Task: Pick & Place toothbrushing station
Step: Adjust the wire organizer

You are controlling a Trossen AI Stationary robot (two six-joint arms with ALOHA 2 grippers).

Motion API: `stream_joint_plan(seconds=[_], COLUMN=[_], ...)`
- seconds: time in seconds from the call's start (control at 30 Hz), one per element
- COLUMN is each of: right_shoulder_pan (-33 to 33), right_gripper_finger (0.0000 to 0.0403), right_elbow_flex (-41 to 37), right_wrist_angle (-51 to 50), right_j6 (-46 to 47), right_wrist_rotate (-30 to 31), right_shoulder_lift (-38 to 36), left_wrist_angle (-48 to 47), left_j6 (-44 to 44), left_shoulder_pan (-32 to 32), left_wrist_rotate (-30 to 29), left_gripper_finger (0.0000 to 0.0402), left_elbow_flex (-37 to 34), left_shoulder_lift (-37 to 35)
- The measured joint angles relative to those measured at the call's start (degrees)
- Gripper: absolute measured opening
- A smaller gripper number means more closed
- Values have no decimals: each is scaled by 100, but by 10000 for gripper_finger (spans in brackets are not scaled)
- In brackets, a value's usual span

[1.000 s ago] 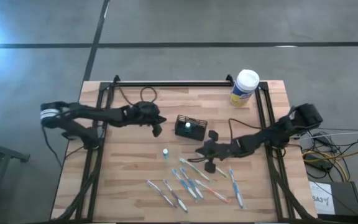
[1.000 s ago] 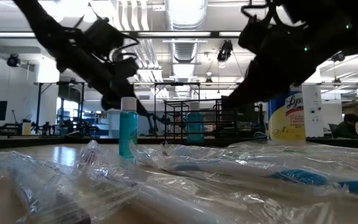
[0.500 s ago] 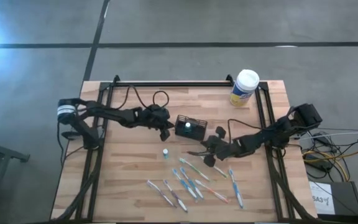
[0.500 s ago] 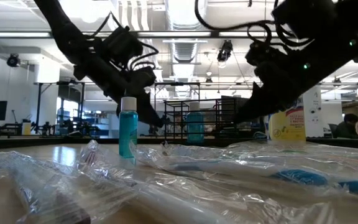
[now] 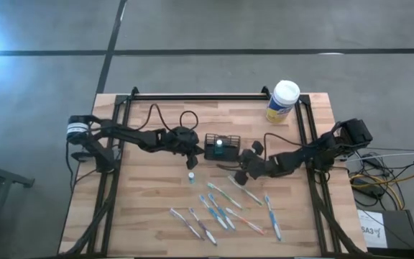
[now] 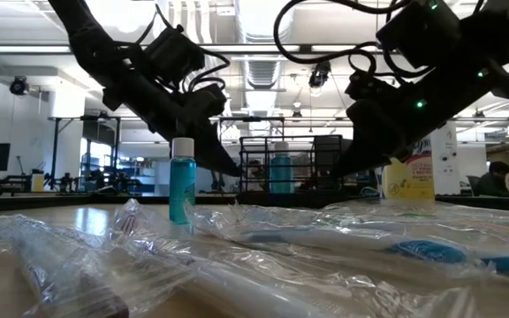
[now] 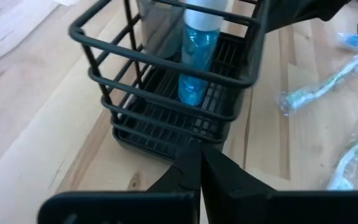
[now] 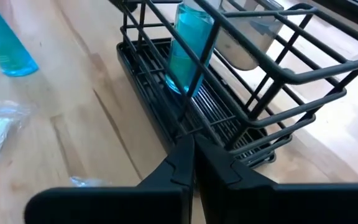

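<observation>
The toothbrushing station (image 5: 221,146), a small black wire caddy, stands on the wooden table's middle. In it, a blue bottle (image 7: 197,59) with a white cap stands upright beside a grey cup (image 8: 244,43). My left gripper (image 5: 200,152) is shut, with its tips at the bottom rim of the caddy's left end. My right gripper (image 5: 238,162) is shut too, low at the caddy's right near side. Both slant downward toward the caddy. My left gripper (image 7: 196,149) has its shut tips at the caddy's bottom rim (image 7: 166,142), slanting down from the table's left; I cannot tell whether they touch it. My right gripper (image 8: 189,144) has its shut tips at the caddy's base edge (image 8: 166,134), slanting down from the right; whether they touch I cannot tell.
A second blue bottle (image 5: 191,176) stands just near of the caddy. Several plastic-wrapped toothbrushes (image 5: 225,208) lie across the near half of the table. A yellow canister with a white lid (image 5: 284,101) stands at the far right corner. Black frame rails (image 5: 207,96) run along the table's edges.
My left gripper has gone toward the table's right and a little down, up to the caddy's left end. My right gripper has gone toward the far edge and the caddy, sinking and rolling at the wrist. Both have stayed shut. The caddy has turned a little, square with the table.
</observation>
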Motion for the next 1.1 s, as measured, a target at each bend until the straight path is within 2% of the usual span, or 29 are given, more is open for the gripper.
stream_joint_plan(seconds=[0.43,0.77,1.1], right_shoulder_pan=[-11,-9,35], right_gripper_finger=[11,11,11], right_elbow_flex=[12,-165,-151], right_wrist_angle=[-7,-221,-269], right_j6=[112,656,529], right_wrist_rotate=[-308,-317,-340], right_shoulder_lift=[-4,-11,-11], left_wrist_angle=[-24,-30,-58], left_j6=[-98,-103,-47], left_shoulder_pan=[-180,-419,-407], left_wrist_rotate=[-2,-2,-95], left_gripper_finger=[2,2,4], left_elbow_flex=[-46,-48,-48], left_shoulder_lift=[0,0,-36])
